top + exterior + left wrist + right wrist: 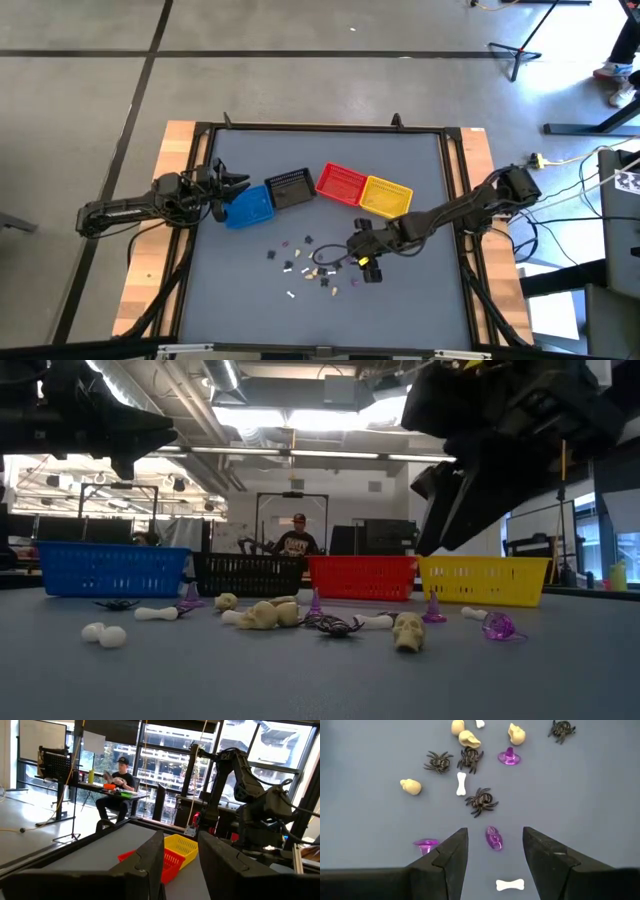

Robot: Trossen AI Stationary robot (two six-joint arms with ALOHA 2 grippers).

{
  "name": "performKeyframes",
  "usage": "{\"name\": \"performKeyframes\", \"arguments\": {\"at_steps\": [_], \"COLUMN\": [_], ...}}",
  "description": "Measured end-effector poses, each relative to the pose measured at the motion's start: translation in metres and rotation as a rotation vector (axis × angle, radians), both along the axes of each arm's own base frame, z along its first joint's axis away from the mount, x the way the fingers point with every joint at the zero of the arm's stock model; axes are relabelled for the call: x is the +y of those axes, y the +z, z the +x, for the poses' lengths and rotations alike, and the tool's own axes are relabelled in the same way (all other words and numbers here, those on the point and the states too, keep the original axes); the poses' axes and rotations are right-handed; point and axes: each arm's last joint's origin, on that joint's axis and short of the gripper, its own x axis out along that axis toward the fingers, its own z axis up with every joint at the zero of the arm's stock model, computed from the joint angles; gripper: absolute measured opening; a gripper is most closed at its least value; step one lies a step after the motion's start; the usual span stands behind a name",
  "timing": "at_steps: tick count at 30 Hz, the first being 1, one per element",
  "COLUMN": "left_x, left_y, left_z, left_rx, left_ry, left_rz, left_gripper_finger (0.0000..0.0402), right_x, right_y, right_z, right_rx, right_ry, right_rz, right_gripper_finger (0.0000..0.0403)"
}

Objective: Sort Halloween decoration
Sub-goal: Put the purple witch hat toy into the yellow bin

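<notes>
The Halloween decoration (310,265) is a loose scatter of tiny trinkets lying on the grey table. In the right wrist view they are black spiders (481,800), cream skulls (410,786), white bones (461,783) and purple hats (509,756). My right gripper (345,250) hovers open just right of the scatter, above it, touching nothing. Its fingers (451,851) stand either side of a purple piece (494,838) below. My left gripper (238,183) is open in the air by the blue basket (250,207).
A row of baskets sits beyond the trinkets: blue, black (291,188), red (340,182) and yellow (386,196). Bare grey table lies toward the near edge and both sides. A raised frame (455,200) borders the table. A person (297,538) sits in the room beyond.
</notes>
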Motion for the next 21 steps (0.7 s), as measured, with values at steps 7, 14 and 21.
{"name": "performKeyframes", "arguments": {"at_steps": [7, 14, 21], "left_x": [0.000, 0.000, 0.000], "left_y": [0.000, 0.000, 0.000], "left_z": [0.000, 0.000, 0.000], "left_rx": [0.001, 0.001, 0.002], "left_ry": [0.000, 0.000, 0.000], "left_rz": [0.000, 0.000, 0.000], "left_gripper_finger": [0.0114, 0.0114, 0.0114], "right_x": [0.002, 0.003, 0.003], "right_y": [-0.016, -0.024, -0.028], "right_z": [0.006, 0.008, 0.009], "right_rx": [0.024, 0.029, 0.045], "right_ry": [0.023, 0.032, 0.030], "right_rz": [-0.007, -0.017, -0.029], "right_gripper_finger": [0.0188, 0.0188, 0.0172]}}
